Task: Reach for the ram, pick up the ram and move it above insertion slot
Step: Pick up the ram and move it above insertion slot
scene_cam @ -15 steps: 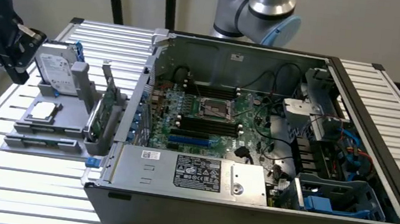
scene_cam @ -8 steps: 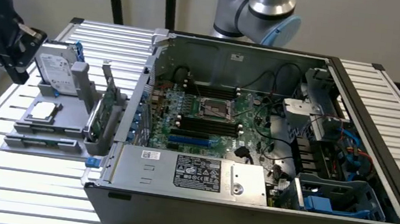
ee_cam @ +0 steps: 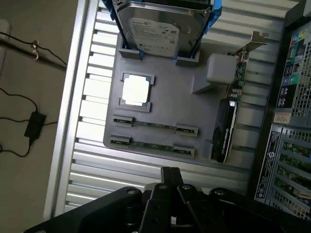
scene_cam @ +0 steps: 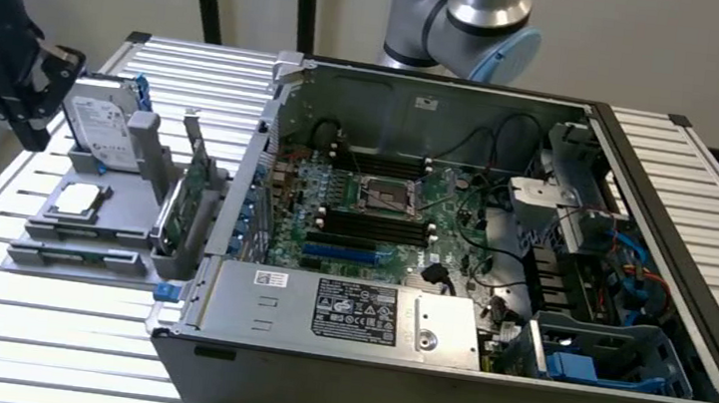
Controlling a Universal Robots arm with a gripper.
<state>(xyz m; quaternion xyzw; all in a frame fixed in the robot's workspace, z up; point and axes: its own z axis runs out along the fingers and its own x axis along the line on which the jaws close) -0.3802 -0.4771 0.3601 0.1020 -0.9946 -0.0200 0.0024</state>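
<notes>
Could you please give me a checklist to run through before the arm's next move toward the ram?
1. Ram seated flat in the tray, a second stick beside it: ok.
2. Gripper empty: ok.
3. Gripper open for a grasp: not ok, it is shut.
4. Gripper over the ram: not ok, it hangs off to the side of the tray.
5. Case open above the slots: ok.
6. Black slots free of sticks: ok, they look empty.
</notes>
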